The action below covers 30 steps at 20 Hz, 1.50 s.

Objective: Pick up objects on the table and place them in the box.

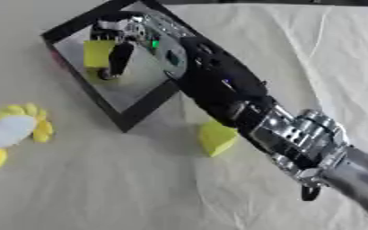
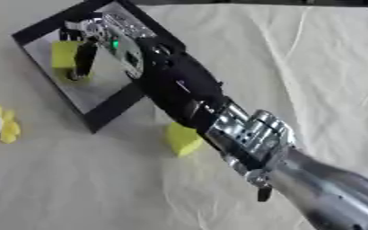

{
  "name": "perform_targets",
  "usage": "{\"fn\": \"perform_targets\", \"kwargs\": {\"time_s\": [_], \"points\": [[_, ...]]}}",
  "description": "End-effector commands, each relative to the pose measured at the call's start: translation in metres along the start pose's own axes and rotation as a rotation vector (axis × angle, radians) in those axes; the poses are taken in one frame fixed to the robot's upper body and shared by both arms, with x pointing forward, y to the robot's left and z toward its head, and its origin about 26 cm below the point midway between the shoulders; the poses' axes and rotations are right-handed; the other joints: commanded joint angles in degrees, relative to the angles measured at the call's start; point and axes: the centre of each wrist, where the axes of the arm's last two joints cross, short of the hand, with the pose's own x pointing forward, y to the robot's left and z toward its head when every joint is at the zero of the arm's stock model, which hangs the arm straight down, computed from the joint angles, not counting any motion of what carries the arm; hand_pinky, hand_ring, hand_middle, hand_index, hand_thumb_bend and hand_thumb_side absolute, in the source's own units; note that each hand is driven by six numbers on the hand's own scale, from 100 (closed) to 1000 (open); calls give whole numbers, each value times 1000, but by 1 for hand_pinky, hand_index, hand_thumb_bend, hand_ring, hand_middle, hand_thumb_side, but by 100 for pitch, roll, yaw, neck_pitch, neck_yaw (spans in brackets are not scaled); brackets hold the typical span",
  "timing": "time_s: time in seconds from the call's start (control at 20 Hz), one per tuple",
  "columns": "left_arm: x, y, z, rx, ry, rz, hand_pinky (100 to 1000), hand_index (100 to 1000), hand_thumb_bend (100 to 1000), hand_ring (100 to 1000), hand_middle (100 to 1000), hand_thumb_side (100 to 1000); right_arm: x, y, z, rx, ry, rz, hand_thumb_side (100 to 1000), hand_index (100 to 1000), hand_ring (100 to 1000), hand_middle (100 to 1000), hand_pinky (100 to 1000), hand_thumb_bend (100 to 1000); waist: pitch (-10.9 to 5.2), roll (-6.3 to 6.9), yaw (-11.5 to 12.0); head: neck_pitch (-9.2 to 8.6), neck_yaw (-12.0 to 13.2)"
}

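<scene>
Right hand [image 1: 120, 33] is held over the black box [image 1: 85, 22] with fingers curled around a yellow block [image 1: 97, 53]; a second yellow block [image 1: 217, 137], likely light, stiff, graspable across flat sides, lies mid-table [image 1: 101, 188] beside the box.

A pale, creased cloth [image 1: 101, 188] covers the whole table, with long folds running across its far right side.

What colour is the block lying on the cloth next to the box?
Yellow. The block shows best in the left eye view.
</scene>
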Motion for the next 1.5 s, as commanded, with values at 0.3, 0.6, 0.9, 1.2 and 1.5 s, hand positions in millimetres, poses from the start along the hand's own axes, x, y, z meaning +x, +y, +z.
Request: {"fn": "perform_targets", "kwargs": {"time_s": [0.3,0.6,0.9,1.2,1.5], "points": [[8,3,-6,-26,-30,-22,945,861,132,973,927,760,10,-48,22,-134,-71,32,291,924,897,813,922,541,-227,53,-44,27,61],[7,8,-4,-12,-23,-41,945,860,132,973,927,760,9,-90,62,-243,-102,48,252,890,856,780,888,503,-304,16,-139,92,160],[5,13,-2,-3,-12,-67,946,860,130,974,927,763,6,-114,134,-247,-204,77,243,872,841,765,877,452,-348,-16,-260,96,282],[3,16,2,-11,2,-83,947,860,127,977,929,768,5,-104,211,-218,-259,97,241,862,831,754,871,455,-325,-11,-321,96,362],[2,15,2,-26,7,-83,948,860,123,978,930,772,-11,-78,252,-148,-241,118,249,833,828,750,866,463,-256,12,-325,96,399]]}}
